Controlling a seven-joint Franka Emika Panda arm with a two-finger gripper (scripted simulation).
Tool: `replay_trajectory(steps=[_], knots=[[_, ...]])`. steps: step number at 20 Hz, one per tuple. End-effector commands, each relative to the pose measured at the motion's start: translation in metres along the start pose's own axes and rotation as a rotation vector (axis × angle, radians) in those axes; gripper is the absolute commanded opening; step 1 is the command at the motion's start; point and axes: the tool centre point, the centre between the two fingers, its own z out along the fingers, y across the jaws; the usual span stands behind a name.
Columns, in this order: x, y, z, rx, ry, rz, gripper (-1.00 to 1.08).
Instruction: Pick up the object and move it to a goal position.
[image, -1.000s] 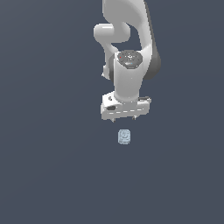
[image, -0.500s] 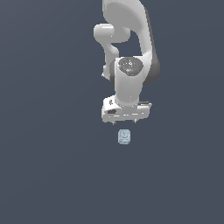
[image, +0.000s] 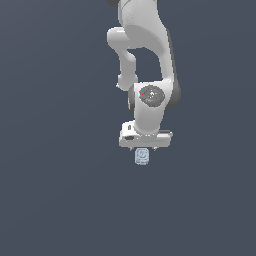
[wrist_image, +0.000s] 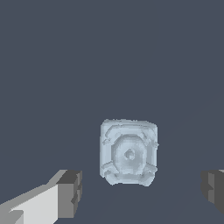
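Observation:
The object (image: 142, 156) is a small pale blue-grey lump with a ridged, swirled top, lying on the dark grey floor. In the wrist view it (wrist_image: 128, 152) is rounded-square and lies just ahead of the gap between the fingers. My white gripper (image: 145, 148) hangs straight over it, its body ending just short of the object's far edge in the exterior view. In the wrist view the gripper (wrist_image: 142, 192) is open, with one dark fingertip (wrist_image: 70, 193) on each side and nothing between them.
The white arm (image: 145, 60) rises toward the top of the exterior view. The plain dark grey floor (image: 60, 190) lies all around the object.
The gripper has come down and toward the object; the gap between it and the object seen earlier has nearly closed. The object has not moved.

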Motion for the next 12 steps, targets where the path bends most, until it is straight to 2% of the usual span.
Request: replay_trajectory(steps=[1,12], knots=[[0.002,-0.001,0.009,-0.004,0.002,0.02,1.0],[0.002,-0.002,0.024,-0.006,0.002,0.03,1.0]])
